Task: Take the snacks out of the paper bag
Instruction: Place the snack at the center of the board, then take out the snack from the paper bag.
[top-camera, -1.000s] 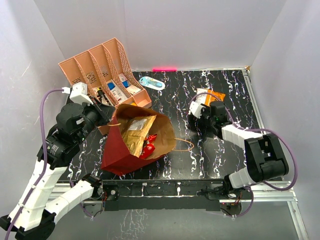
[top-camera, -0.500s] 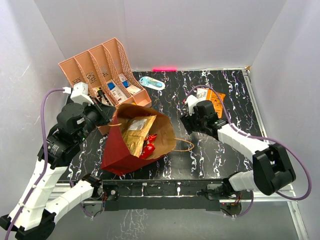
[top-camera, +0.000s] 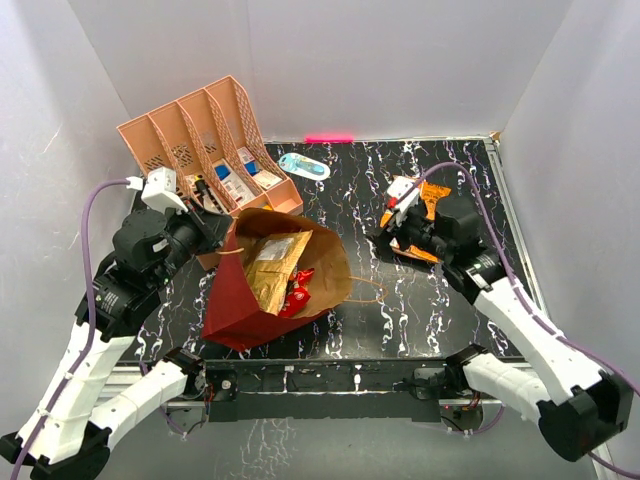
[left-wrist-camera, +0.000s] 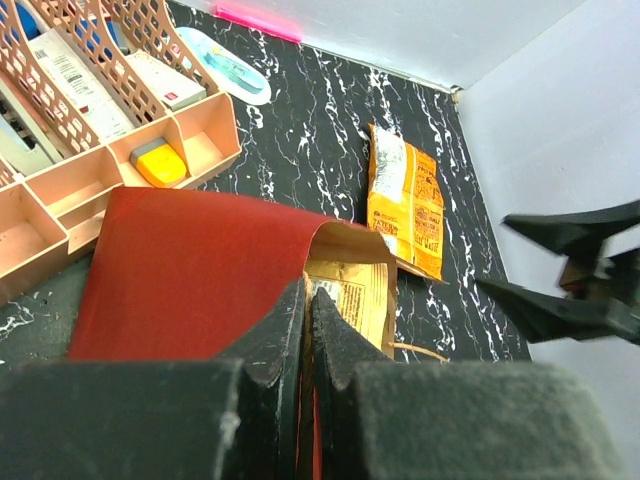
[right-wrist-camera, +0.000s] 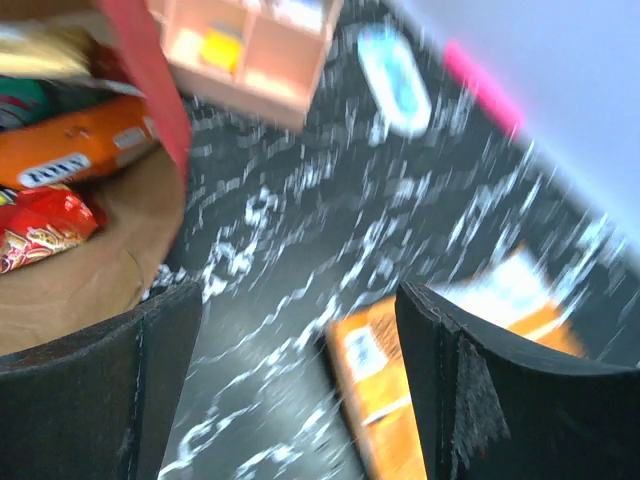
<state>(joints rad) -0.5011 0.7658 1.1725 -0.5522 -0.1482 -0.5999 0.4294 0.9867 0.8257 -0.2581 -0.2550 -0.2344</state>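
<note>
The dark-red paper bag (top-camera: 235, 305) lies on its side with its mouth open to the right. Inside it I see a gold packet (top-camera: 270, 262) and a red packet (top-camera: 297, 290). My left gripper (top-camera: 222, 235) is shut on the bag's upper rim; in the left wrist view its jaws (left-wrist-camera: 308, 290) pinch the red paper (left-wrist-camera: 190, 270). An orange packet (top-camera: 412, 196) lies flat on the table right of the bag. My right gripper (top-camera: 398, 232) is open and empty high above the table near that packet (right-wrist-camera: 400, 400). The blurred right wrist view shows an orange packet (right-wrist-camera: 80, 150) and a red packet (right-wrist-camera: 40, 225) inside the bag.
A peach slotted organizer (top-camera: 200, 140) with small boxes stands at the back left, touching the bag. A light-blue oval object (top-camera: 303, 166) lies behind the bag. The bag's cord handle (top-camera: 368, 290) lies on the black marbled table (top-camera: 470, 170). White walls enclose the table.
My right arm swung its elbow out to the right and the gripper now points left near the orange packet. The left gripper and the bag have not moved.
</note>
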